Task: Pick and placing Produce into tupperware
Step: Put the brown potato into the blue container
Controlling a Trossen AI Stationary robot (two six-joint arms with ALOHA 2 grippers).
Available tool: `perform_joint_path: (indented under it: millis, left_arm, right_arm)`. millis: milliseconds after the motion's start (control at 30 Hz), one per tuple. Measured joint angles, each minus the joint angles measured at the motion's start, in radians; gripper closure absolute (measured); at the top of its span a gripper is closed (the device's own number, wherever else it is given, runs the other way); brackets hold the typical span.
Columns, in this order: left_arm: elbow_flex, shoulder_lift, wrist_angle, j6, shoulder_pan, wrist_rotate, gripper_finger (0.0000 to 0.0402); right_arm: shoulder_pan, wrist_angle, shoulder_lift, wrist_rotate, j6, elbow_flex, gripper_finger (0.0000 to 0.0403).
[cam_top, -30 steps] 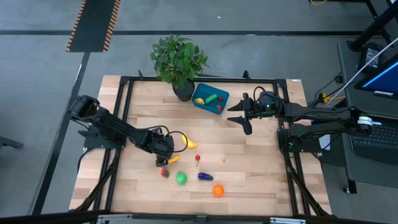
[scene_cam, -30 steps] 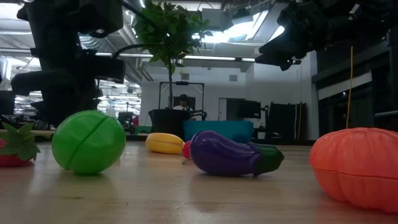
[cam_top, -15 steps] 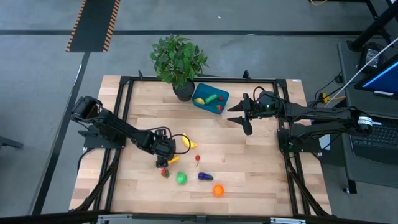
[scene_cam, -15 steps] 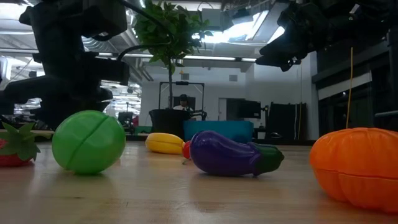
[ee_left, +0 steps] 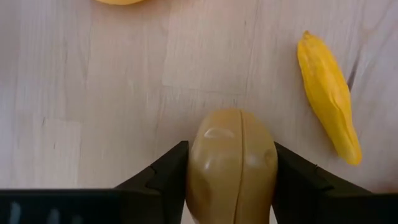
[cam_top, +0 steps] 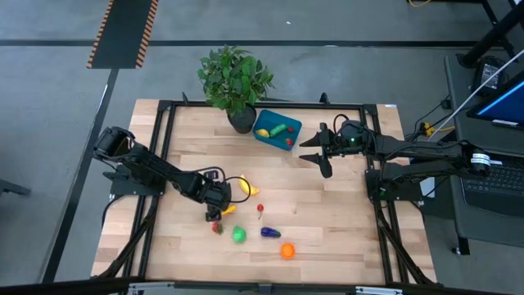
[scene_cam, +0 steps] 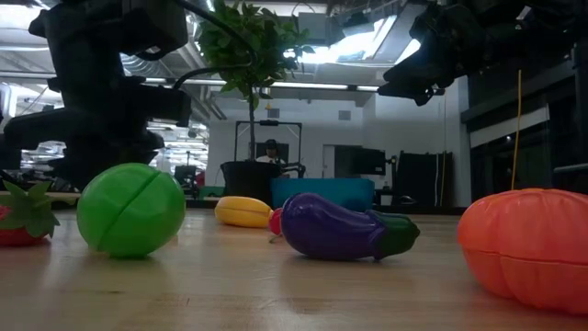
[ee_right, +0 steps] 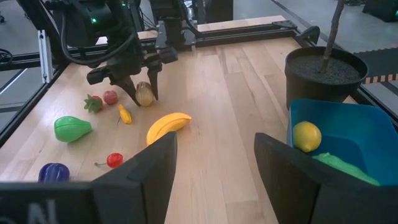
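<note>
Loose produce lies on the wooden table: a banana [cam_top: 250, 188], a small yellow piece [ee_left: 328, 96], a strawberry [cam_top: 217, 227], a green piece [cam_top: 238, 235], a purple eggplant [cam_top: 270, 233], an orange piece [cam_top: 287, 251] and a red cherry [cam_top: 260, 208]. My left gripper [cam_top: 215, 215] points steeply down, shut on a tan piece [ee_left: 231, 165]. The teal tupperware [cam_top: 266, 117] stands at the far side with a lemon [ee_right: 306, 135], a green piece and two red pieces in it. My right gripper [cam_top: 315, 152] hangs open in the air to its right. My left gripper pinches the tan piece between its two fingers, one on each rounded side [ee_left: 198, 168]. The fingers [ee_right: 152, 84] come from above, pointing steeply down. The piece sits on the table [ee_left: 93, 93] with its seam running between the fingers.
A potted plant [cam_top: 241, 121] stands just left of the tupperware at the far edge. A red round piece [ee_right: 111, 97] and the strawberry lie close beside the left gripper. Bare wood [cam_top: 336, 213] stretches across the table's right half. A black frame [cam_top: 164, 111] rims the table.
My left gripper has closed on the tan piece. The produce on the table has stayed where it was.
</note>
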Motion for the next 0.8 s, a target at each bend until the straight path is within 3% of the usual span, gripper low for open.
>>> perform_joint_path:
  millis: [367,800]
  left_arm:
    - [0.046,0.0,-0.056,0.031,0.0,0.003,0.0233]
    - [0.077,-0.104,-0.06,0.051,0.0,-0.058,0.0233]
  right_arm:
    - [0.0,-0.03,0.0,0.0,0.003,0.0,0.0186]
    - [0.0,-0.03,0.0,0.0,0.003,0.0,0.0186]
